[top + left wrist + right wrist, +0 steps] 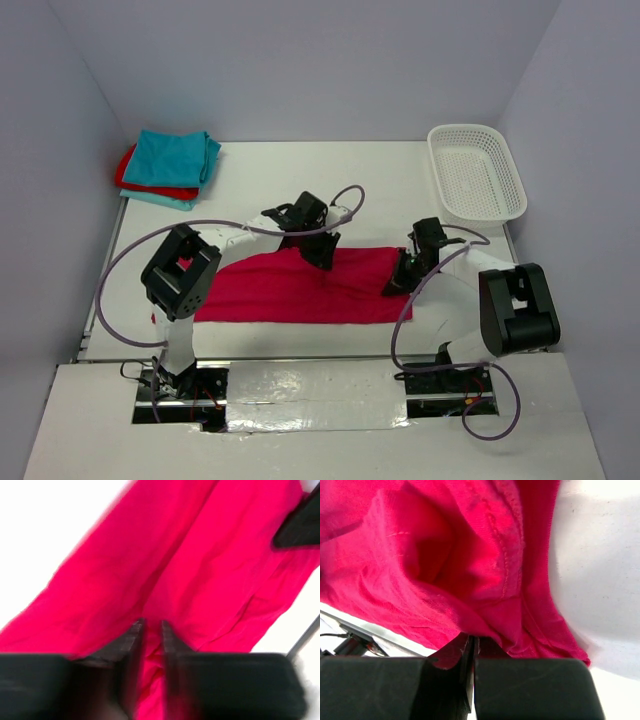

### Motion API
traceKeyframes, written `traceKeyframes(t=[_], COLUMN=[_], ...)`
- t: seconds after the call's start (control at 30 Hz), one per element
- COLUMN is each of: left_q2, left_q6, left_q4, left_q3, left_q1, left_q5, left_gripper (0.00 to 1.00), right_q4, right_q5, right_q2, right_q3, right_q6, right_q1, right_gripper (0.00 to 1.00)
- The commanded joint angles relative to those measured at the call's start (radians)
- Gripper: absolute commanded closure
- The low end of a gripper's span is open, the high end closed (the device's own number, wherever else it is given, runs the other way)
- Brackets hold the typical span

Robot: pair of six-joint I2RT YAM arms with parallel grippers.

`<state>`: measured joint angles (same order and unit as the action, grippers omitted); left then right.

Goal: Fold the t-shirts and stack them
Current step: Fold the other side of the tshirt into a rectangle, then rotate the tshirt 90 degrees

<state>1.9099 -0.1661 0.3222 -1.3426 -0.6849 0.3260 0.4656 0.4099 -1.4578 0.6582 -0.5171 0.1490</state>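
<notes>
**Item 1. Magenta-red t-shirt** (pixel 280 290): one, folded lengthwise into a long band. It lies lengthwise across the near half of the white counter (pixel 300 170), between the two arms. The surface is creased, with a raised ridge near its far edge. Its right end lies on the counter, with only a fold pinched up by the right fingers. In the right wrist view (pixel 420 555) the cloth hangs in bunched folds with a stitched hem showing. In the left wrist view (pixel 200 555) it runs as a broad band with long soft folds.

**Item 2. Folded t-shirts** (pixel 175 160): a stack at the far left corner of the counter, well apart from item 1. A teal shirt is on top, a red one is under it, and a teal edge shows at the bottom.

**Item 3. Left hand** (pixel 322 258): set down on the far edge of the magenta-red t-shirt, near its middle. In its own view (pixel 151 630) the fingers (pixel 136 637) stand only narrowly apart, with pink cloth showing in the slot. The picture is blurred, so whether the cloth is actually pinched cannot be told.

**Item 4. Right hand** (pixel 397 285): at the right end of the same shirt. In its own view (pixel 470 647) the fingers are pressed together and clamped on a gathered fold of the cloth, which drapes away from the tips.

**Item 5. White plastic mesh basket** (pixel 478 180): at the far right corner of the counter, lying at an angle, apart from both shirts but close behind the right hand.

**Item 6. Grey-purple cables** (pixel 110 280): looped from the arm bases up to each wrist.
</notes>
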Motion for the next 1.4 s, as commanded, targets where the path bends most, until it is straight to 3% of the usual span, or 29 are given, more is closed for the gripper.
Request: traceKeyframes(t=[0.0, 0.1, 0.23, 0.33, 0.37, 0.47, 0.53, 0.57, 0.63, 0.67, 0.73, 0.83, 0.93, 1.03, 1.07, 1.17, 1.37], left_q2=[0.027, 0.052, 0.058, 0.043, 0.038, 0.020, 0.002, -0.006, -0.028, -0.035, -0.069, -0.155, -0.233, -0.250, -0.241, -0.175, -0.088], left_q6=[-0.009, -0.006, 0.005, 0.026, 0.039, 0.076, 0.120, 0.137, 0.201, 0.214, 0.240, 0.273, 0.327, 0.384, 0.395, 0.401, 0.415], left_q4=[-0.055, -0.069, -0.049, -0.028, -0.002, 0.058, 0.124, 0.149, 0.220, 0.245, 0.311, 0.362, 0.423, 0.434, 0.437, 0.416, 0.325], left_q3=[0.066, 0.091, 0.065, 0.025, 0.010, -0.078, -0.162, -0.191, -0.282, -0.308, -0.366, -0.330, -0.204, -0.075, -0.058, -0.024, 0.026], left_q1=[-0.015, -0.015, -0.002, 0.016, 0.016, 0.016, 0.016, 0.016, 0.022, 0.036, 0.076, 0.160, 0.339, 0.557, 0.673, 0.882, 0.975], left_q5=[0.034, 0.001, -0.077, -0.065, -0.047, 0.004, 0.016, 0.024, 0.010, -0.010, -0.025, -0.036, -0.085, -0.188, -0.191, -0.166, -0.217], left_gripper=[0.75, 0.90, 0.98, 0.90, 0.75, 0.53, 0.49, 0.47, 0.43, 0.41, 0.40, 0.39, 0.39, 0.29, 0.28, 0.22, 0.21], right_q4=[-0.041, -0.025, -0.024, -0.002, 0.011, 0.094, 0.181, 0.242, 0.301, 0.329, 0.376, 0.361, 0.305, 0.233, 0.190, 0.128, 0.082], right_q5=[-0.049, -0.065, -0.049, -0.042, -0.040, -0.048, -0.085, -0.100, -0.164, -0.181, -0.200, -0.159, -0.123, -0.108, -0.086, -0.094, -0.108], right_q2=[-0.013, -0.007, 0.007, 0.036, 0.049, 0.115, 0.181, 0.207, 0.276, 0.293, 0.335, 0.385, 0.421, 0.427, 0.422, 0.395, 0.311], right_q3=[0.006, -0.005, -0.037, -0.032, -0.010, 0.072, 0.141, 0.162, 0.194, 0.195, 0.160, 0.051, -0.044, -0.118, -0.136, -0.195, -0.221], right_q6=[-0.004, -0.001, 0.005, 0.032, 0.038, 0.069, 0.081, 0.081, 0.062, 0.054, 0.022, -0.035, -0.086, -0.153, -0.179, -0.205, -0.192], right_q1=[-0.019, -0.019, -0.034, -0.040, -0.040, -0.040, -0.040, -0.040, -0.040, -0.040, -0.052, -0.094, -0.132, -0.134, -0.134, -0.135, -0.134], right_gripper=[1.00, 1.00, 1.00, 1.00, 0.98, 0.76, 0.63, 0.50, 0.38, 0.26, 0.16, 0.13, 0.13, 0.13, 0.14, 0.17, 0.29])
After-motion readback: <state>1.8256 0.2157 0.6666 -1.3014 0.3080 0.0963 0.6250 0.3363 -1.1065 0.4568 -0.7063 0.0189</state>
